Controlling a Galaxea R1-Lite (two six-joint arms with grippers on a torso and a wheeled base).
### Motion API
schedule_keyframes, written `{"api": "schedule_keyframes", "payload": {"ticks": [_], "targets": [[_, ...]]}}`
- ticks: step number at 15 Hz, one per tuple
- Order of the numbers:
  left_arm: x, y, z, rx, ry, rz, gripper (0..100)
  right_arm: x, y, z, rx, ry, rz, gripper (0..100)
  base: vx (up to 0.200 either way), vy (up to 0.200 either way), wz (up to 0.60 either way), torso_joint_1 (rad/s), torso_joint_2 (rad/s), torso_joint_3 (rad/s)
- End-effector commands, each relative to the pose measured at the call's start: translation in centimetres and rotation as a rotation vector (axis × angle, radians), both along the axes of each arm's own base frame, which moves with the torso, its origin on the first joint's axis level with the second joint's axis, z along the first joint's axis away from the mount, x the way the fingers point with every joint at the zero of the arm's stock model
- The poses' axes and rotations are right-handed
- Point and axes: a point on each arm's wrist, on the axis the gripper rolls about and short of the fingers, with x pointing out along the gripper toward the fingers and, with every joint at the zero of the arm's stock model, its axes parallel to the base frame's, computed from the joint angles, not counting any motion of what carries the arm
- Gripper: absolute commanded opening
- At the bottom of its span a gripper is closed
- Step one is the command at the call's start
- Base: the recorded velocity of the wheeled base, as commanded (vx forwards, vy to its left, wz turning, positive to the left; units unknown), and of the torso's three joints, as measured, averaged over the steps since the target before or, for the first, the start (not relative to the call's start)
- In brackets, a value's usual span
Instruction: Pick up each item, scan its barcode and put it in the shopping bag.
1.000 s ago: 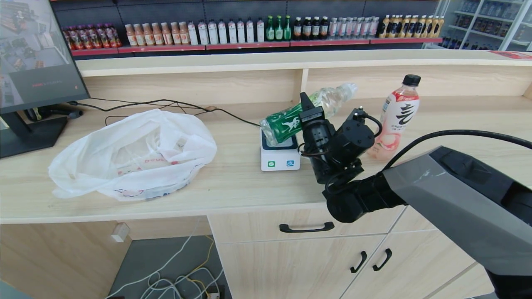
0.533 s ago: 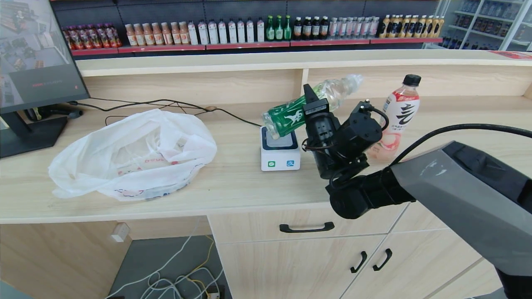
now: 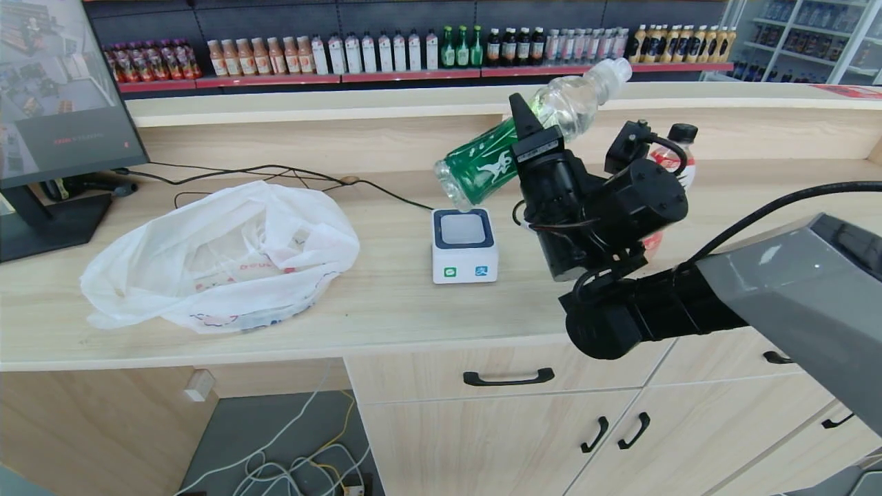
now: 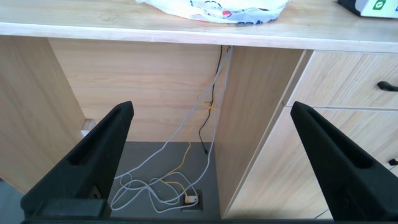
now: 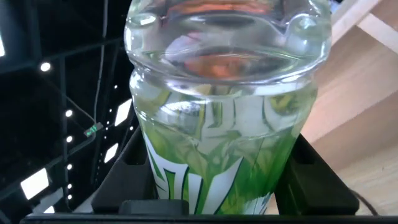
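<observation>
Nearest, and lower than the scanner [image 3: 464,245], the left gripper [image 4: 211,155] hangs in front of the counter's open recess, its fingers spread wide with nothing between them (loose cables lie on the floor beneath). To the left of the scanner on the counter [image 3: 386,310] lies the white shopping bag [image 3: 220,255], crumpled and open at the top. Just above the scanner the right gripper [image 3: 527,132] is clamped across the middle of the green-labelled bottle [image 3: 482,165], which is tilted with its base lowest and its cap up and away to the right. Right of the scanner and farther back, the peach drink bottle [image 3: 682,164] stands upright, partly hidden by the right arm. Beyond the scanner, shelves of bottles [image 3: 413,52] line the back wall.
</observation>
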Motion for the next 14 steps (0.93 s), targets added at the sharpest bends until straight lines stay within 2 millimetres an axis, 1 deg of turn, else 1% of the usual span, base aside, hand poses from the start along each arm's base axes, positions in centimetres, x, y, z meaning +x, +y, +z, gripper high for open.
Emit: {"api": "schedule_keyframes", "payload": {"ticks": [1, 3, 4, 5, 6, 7, 9, 11, 12, 14], "targets": [[0.0, 0.0, 0.0, 0.000, 0.000, 0.001, 100, -1.1, -0.2, 1.5, -0.012, -0.062, 0.002, 0, 0.000, 0.000, 0.00, 0.000, 0.00, 0.000], [0.0, 0.0, 0.0, 0.000, 0.000, 0.001, 100, -2.7, -0.6, 3.5, -0.009, -0.103, -0.002, 0, 0.000, 0.000, 0.00, 0.000, 0.00, 0.000], [0.0, 0.0, 0.0, 0.000, 0.000, 0.000, 100, -3.1, -0.7, 3.7, -0.021, -0.103, -0.010, 0, 0.000, 0.000, 0.00, 0.000, 0.00, 0.000], [0.0, 0.0, 0.0, 0.000, 0.000, 0.000, 100, -4.6, -0.7, 3.4, -0.065, -0.088, -0.014, 0, 0.000, 0.000, 0.00, 0.000, 0.00, 0.000], [0.0, 0.0, 0.0, 0.000, 0.000, 0.000, 100, -4.9, -0.6, 3.3, -0.077, -0.082, -0.014, 0, 0.000, 0.000, 0.00, 0.000, 0.00, 0.000], [0.0, 0.0, 0.0, 0.000, 0.000, 0.000, 100, -6.9, -0.2, 3.1, -0.128, -0.069, -0.001, 0, 0.000, 0.000, 0.00, 0.000, 0.00, 0.000], [0.0, 0.0, 0.0, 0.000, 0.000, 0.000, 100, -8.4, 0.6, 3.2, -0.182, -0.085, -0.006, 0, 0.000, 0.000, 0.00, 0.000, 0.00, 0.000], [0.0, 0.0, 0.0, 0.000, 0.000, 0.000, 100, -9.5, 0.7, 3.3, -0.229, -0.099, -0.021, 0, 0.000, 0.000, 0.00, 0.000, 0.00, 0.000], [0.0, 0.0, 0.0, 0.000, 0.000, 0.000, 100, -10.4, 0.1, 3.3, -0.255, -0.098, -0.027, 0, 0.000, 0.000, 0.00, 0.000, 0.00, 0.000], [0.0, 0.0, 0.0, 0.000, 0.000, 0.001, 100, -11.5, -1.4, 2.9, -0.339, -0.102, -0.066, 0, 0.000, 0.000, 0.00, 0.000, 0.00, 0.000]]}}
